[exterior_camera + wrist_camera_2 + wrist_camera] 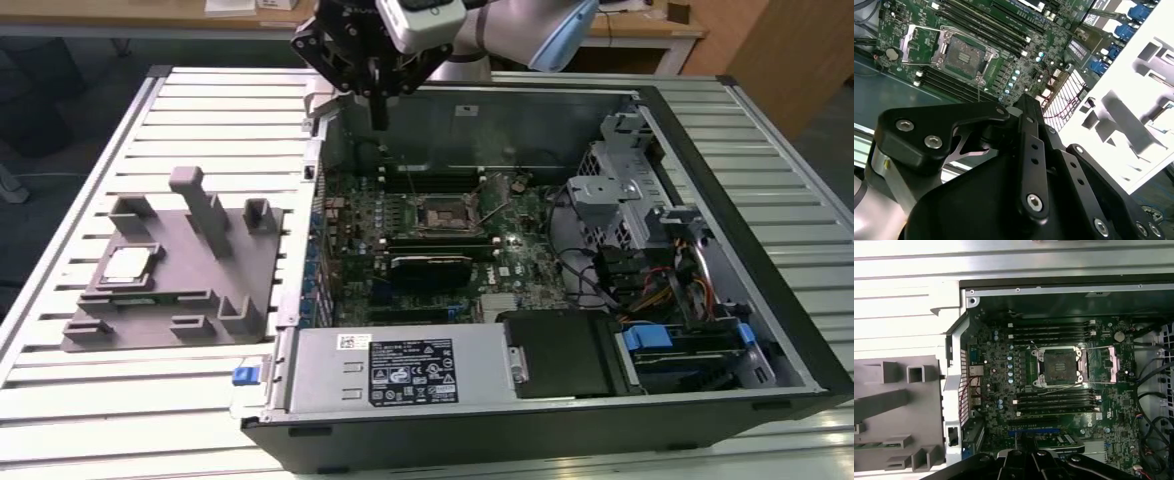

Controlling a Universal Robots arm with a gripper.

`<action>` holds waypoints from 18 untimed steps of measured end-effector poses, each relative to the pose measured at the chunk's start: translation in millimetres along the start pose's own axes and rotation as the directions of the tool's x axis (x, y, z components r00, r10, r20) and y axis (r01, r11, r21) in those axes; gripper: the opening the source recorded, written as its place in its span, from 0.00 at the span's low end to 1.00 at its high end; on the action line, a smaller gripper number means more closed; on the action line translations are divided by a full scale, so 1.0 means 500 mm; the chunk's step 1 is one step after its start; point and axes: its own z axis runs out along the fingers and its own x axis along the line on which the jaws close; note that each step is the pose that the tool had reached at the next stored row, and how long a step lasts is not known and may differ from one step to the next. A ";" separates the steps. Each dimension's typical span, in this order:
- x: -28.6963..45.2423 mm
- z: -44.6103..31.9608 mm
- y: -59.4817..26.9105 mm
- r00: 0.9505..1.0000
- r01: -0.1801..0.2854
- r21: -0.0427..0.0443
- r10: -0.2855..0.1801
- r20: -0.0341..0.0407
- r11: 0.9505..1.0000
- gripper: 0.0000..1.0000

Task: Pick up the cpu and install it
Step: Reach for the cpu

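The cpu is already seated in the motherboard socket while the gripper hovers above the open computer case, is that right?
Not quite. The exterior view shows the cpu lying on the grey holder beside the computer case; the first wrist view shows the socket empty. The gripper does hover above that open case.

Silvery cpu flat on grey holder

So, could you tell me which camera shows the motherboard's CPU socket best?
The first wrist view: the socket faces the camera, open. The second wrist view shows the socket slanted; the exterior view, small inside the case.
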 end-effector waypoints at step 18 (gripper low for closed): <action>0.018 0.000 -0.001 1.000 0.000 0.000 0.000 0.000 1.000 0.11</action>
